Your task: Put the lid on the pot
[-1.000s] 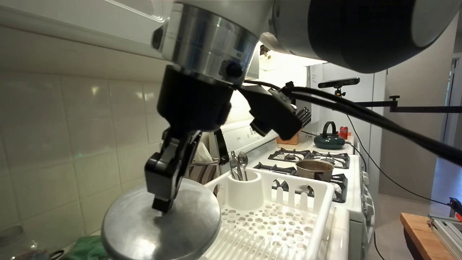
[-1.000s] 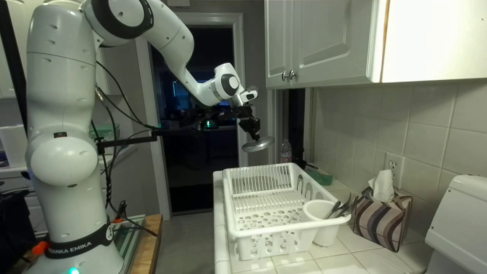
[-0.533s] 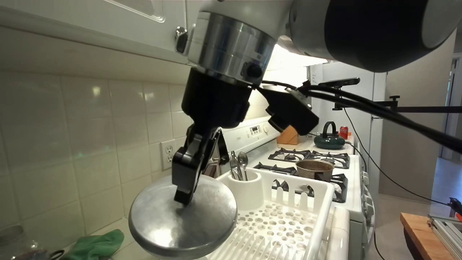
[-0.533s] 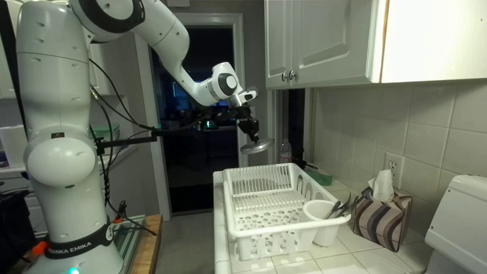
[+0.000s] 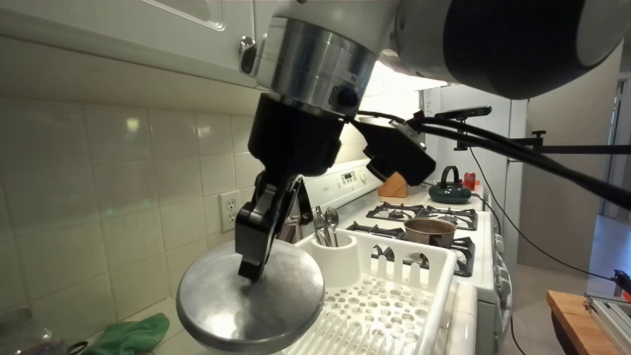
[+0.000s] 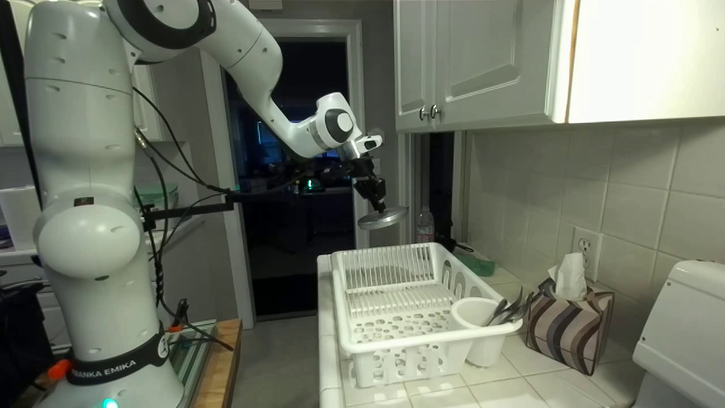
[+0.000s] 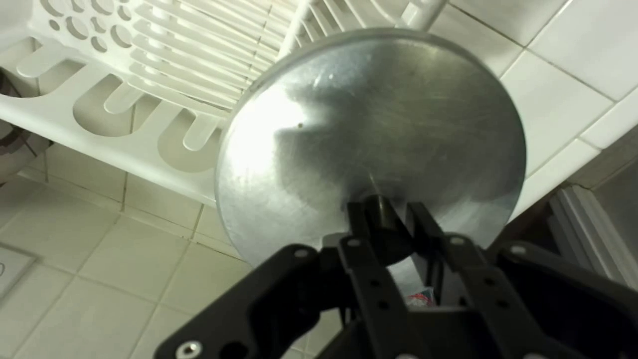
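Nearest: one gripper point(image 7: 386, 213), its two fingers point(image 7: 368, 269) set narrow and holding one lid point(image 5: 250, 310) by the single central knob point(image 7: 380, 214). The lid is silvery, round, shallow-domed and tilted, hanging in the air; in an exterior view it shows higher than the rim of the dish rack point(image 6: 408, 342). In the wrist view it covers part of that rack.

Rack count: one, white, standing on the tiled counter point(image 6: 498, 391). Beside it, one green cloth point(image 5: 130, 335). At a corner of the rack, one white cutlery cup point(image 5: 335, 268); pieces in it include at least one spoon point(image 5: 332, 220), total uncertain since they overlap. Just beside the cup, one striped tissue box point(image 6: 569, 334) with one white tissue point(image 6: 569, 277) sticking up. One outlet point(image 6: 586, 249) on the tiled wall point(image 6: 631, 204) near the box.

Farther: one white stove point(image 5: 484, 276). On it, upright, one pot point(image 5: 430, 234): small, round, dull brown with a dark patch on its near side, well apart from the lid. Black grates point(image 5: 394, 212) are partly hidden by rack and pot, so I cannot fix their count.

Farthest, beyond the stove: one dark green kettle point(image 5: 449, 193), its single handle arched over the top, one red can point(image 5: 470, 181) near it, and one orange-brown block point(image 5: 393, 187).
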`<state>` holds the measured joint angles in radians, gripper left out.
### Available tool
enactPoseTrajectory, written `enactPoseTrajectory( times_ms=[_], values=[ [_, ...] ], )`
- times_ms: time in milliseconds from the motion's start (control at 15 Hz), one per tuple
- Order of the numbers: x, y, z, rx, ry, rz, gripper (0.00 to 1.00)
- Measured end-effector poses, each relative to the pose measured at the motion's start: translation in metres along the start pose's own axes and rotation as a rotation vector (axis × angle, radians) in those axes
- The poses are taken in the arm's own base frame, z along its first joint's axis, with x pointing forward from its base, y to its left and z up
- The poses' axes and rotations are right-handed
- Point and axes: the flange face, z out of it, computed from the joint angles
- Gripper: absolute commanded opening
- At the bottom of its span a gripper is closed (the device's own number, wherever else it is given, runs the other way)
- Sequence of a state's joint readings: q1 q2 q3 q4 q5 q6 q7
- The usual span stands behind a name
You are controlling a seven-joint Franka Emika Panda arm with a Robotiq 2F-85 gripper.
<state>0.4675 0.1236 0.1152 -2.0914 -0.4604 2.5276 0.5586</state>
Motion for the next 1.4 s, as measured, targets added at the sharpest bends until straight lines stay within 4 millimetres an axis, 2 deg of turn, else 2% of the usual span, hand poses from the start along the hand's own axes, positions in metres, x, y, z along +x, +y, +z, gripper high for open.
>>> enactPoseTrajectory(
  times_ms=[667,1133,1400],
  values=[
    [0.006,0.077,0.020,-0.067,-0.047,0.224,0.06],
    [-0.005,0.120,0.029,-0.146,-0.120,0.466,0.06],
    [-0.025,0.141,0.031,-0.182,-0.143,0.590,0.06]
  ],
)
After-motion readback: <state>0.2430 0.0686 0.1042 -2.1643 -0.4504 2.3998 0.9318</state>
